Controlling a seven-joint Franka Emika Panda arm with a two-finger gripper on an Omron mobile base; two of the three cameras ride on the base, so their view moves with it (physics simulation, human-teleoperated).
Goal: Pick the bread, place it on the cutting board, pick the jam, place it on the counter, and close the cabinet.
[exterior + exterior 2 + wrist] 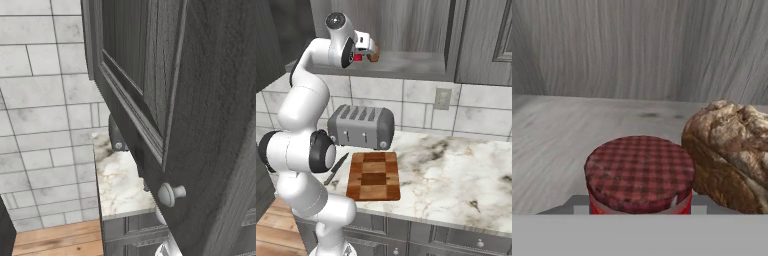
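Reaches up to the shelf (552, 145) inside the cabinet (406, 30), with the fingers (362, 53) set to either side of the jam (639, 172), a red jar under a checked lid. Cannot tell whether clenched on the jar or merely resting at its sides. Has the bread (729, 155) on the same shelf, just beside the jam, touching or nearly so. Has the cabinet door (200, 100) swung wide open, its round knob (171, 194) close to the left base view. Below, has the cutting board (374, 176) flat on the tabletop (456, 170), just in front of the toaster (361, 127), with a knife (336, 170) beside it on the arm's side.
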